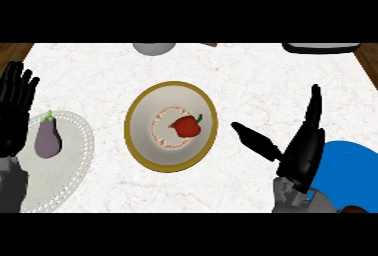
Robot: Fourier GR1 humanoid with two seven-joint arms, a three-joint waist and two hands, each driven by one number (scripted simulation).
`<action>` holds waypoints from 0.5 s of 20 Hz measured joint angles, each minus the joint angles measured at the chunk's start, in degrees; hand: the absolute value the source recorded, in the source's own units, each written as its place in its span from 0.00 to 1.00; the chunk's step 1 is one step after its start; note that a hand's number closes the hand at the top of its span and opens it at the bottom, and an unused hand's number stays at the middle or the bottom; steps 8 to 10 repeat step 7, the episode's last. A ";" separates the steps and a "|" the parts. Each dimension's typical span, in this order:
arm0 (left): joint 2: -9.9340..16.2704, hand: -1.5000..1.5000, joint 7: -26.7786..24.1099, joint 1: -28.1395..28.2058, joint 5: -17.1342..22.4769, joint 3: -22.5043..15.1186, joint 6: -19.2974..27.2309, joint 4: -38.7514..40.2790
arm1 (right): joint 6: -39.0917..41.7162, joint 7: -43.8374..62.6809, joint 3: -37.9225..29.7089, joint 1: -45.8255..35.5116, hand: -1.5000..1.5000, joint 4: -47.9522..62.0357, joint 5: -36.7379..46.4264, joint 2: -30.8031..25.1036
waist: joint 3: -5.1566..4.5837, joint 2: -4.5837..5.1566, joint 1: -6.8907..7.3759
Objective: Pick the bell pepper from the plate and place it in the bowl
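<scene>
At the centre of the gold-rimmed plate (pixel 137 137), bell pepper (pixel 187 126) looks light, smooth, slippery; grasp round its body; right hand (pixel 299 150) open beside the plate.

- This was a kitchen: a white marble counter (pixel 244 75) with wood edging at its corners.
- Tableware lay on it: a gold-rimmed plate (pixel 140 107), a lacy plate (pixel 77 145), a blue bowl (pixel 351 167).
- Produce: a pepper (pixel 187 126), an eggplant (pixel 48 140).
</scene>
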 measured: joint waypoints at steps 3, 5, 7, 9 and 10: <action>-0.23 0.50 0.06 -0.19 0.05 -0.02 0.03 0.09 | -1.89 -3.94 -1.26 7.43 0.00 -7.23 -6.20 -4.62 | 0.02 0.06 0.02; -0.25 0.50 -0.01 -0.13 -0.11 -0.02 0.01 0.20 | -3.35 -7.14 -1.39 12.87 0.00 -11.42 -10.07 -7.14 | 0.02 0.09 0.09; -0.74 0.50 -0.93 -0.44 -0.56 -0.29 0.17 1.18 | -5.19 -11.64 -1.54 17.94 0.00 -14.14 -15.07 -9.69 | 0.04 0.13 0.07; -0.74 0.50 -0.93 -0.44 -0.56 -0.29 0.17 1.18 | -5.19 -11.64 -1.54 17.94 0.00 -14.14 -15.07 -9.69 | 0.04 0.13 0.07; -0.74 0.50 -0.93 -0.44 -0.56 -0.29 0.17 1.18 | -5.19 -11.64 -1.54 17.94 0.00 -14.14 -15.07 -9.69 | 0.04 0.13 0.07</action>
